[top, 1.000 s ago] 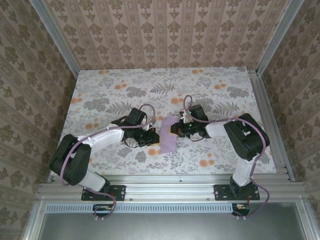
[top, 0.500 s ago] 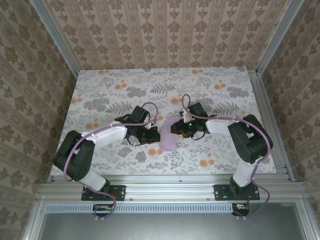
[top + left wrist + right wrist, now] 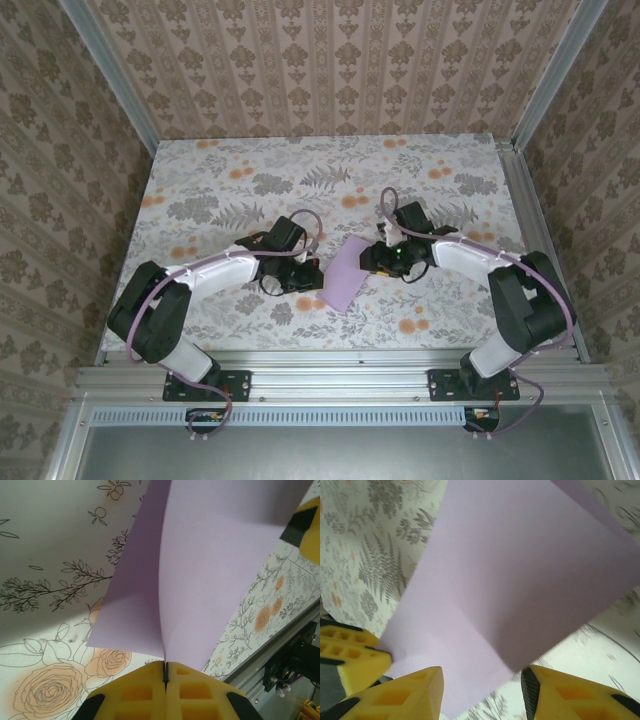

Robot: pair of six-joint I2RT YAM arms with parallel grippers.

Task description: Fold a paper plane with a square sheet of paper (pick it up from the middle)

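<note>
The right hand [image 3: 482, 692] has just spread its fingers and let go of the square sheet of paper [image 3: 520, 570]. Now only the left hand [image 3: 165, 672] pinches it, half-folded, just above the table [image 3: 220, 170]. The right hand is probably free to regrasp.

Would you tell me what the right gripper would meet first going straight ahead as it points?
Probably the square sheet of paper, just ahead of the right gripper's open fingers; the left gripper pinching it lies beyond, depth unclear.
</note>
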